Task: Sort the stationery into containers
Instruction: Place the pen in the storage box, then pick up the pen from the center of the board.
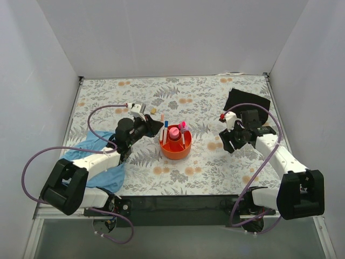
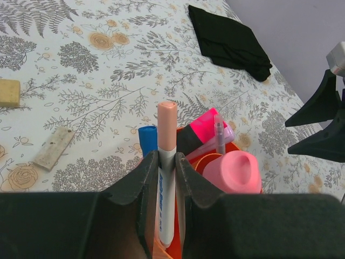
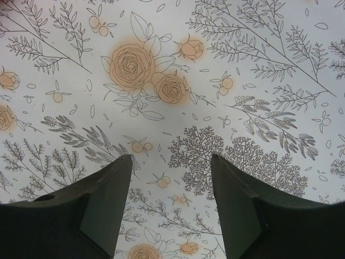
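The round orange organizer stands mid-table and holds a blue-capped pen, a pink-and-black highlighter, a thin clear pen and a pink piece in its central cup. My left gripper is shut on a white pen with a peach cap, held upright with its lower end inside the organizer's near-left rim. In the top view the left gripper sits at the organizer's left edge. My right gripper is open and empty over bare tablecloth, right of the organizer.
A tan block and a flat pale strip lie on the floral cloth left of the organizer. A black cloth lies at the back right. A blue cloth lies under the left arm. White walls enclose the table.
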Available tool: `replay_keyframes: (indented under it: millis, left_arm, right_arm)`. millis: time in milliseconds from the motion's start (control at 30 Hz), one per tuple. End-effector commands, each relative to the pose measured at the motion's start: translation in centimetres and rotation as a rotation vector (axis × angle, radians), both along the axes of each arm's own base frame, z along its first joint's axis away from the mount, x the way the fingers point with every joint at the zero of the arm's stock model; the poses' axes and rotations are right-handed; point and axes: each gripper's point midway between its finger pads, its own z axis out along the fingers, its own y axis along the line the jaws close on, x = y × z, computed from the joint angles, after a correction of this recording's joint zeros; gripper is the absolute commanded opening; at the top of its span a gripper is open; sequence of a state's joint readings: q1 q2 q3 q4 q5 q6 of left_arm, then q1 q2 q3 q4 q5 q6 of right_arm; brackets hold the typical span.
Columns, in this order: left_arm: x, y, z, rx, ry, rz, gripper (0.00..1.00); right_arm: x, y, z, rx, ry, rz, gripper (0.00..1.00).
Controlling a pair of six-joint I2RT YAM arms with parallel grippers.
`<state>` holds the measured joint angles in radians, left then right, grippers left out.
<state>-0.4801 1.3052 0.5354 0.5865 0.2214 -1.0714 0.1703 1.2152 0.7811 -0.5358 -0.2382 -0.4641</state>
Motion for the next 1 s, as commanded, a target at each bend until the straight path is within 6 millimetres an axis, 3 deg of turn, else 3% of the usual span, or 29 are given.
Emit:
replay_keyframes:
  millis: [0, 200, 500, 567, 600, 667, 767, 800, 833, 867, 900, 933, 967]
  left_arm:
    - [-0.5, -0.4, -0.2, -0.024, 0.005, -0.026, 0.00]
    - [-1.1, -1.0, -1.4, -0.030, 0.041, -0.069, 0.02]
    - [-0.7, -1.8, -0.1, -0.030, 0.038, -0.105, 0.41]
    - [-0.7, -1.9, 0.2, -0.020, 0.054, -0.111, 0.44]
    - [-0.4, -2.1, 1.6, -0.029, 0.033, -0.113, 0.47]
    - [-0.1, -1.9, 2.2, 0.004, 0.039, -0.106, 0.48]
    - [2.7, 0.0, 7.9, 0.093, -0.088, 0.013, 0.58]
    - [4.2, 1.6, 9.1, 0.131, -0.124, 0.099, 0.69]
    - [6.3, 3.9, 11.1, 0.206, -0.178, 0.148, 0.72]
    - [7.4, 4.9, 11.5, 0.260, -0.182, 0.155, 0.74]
    - [7.5, 5.9, 8.4, 0.362, -0.060, 0.110, 0.74]
    - [10.6, 7.6, 9.2, 0.462, -0.067, 0.116, 0.72]
    - [11.6, 8.7, 7.5, 0.513, 0.010, 0.109, 0.70]
  right_arm:
    - [0.6, 0.2, 0.3, 0.011, 0.002, 0.006, 0.69]
    - [0.9, 0.2, 0.1, 0.007, 0.010, 0.006, 0.69]
    - [1.1, 0.3, -0.1, 0.009, 0.013, 0.009, 0.69]
    - [1.2, 0.3, 0.1, 0.009, 0.010, 0.009, 0.69]
    - [1.2, 0.3, 0.0, 0.009, 0.013, 0.009, 0.69]
    - [1.4, 0.4, 0.2, 0.012, 0.007, 0.011, 0.69]
    - [1.7, 0.6, 0.4, 0.019, 0.006, 0.012, 0.69]
    - [1.8, 0.7, 0.4, 0.026, 0.006, 0.015, 0.69]
    - [2.0, 0.9, 0.5, 0.033, 0.005, 0.016, 0.69]
    - [2.2, 1.0, 0.3, 0.038, 0.009, 0.018, 0.69]
    - [2.3, 1.4, 0.4, 0.055, 0.009, 0.026, 0.70]
    - [2.7, 1.6, 0.5, 0.066, -0.005, 0.030, 0.70]
    - [3.0, 1.8, 0.5, 0.074, -0.006, 0.038, 0.70]
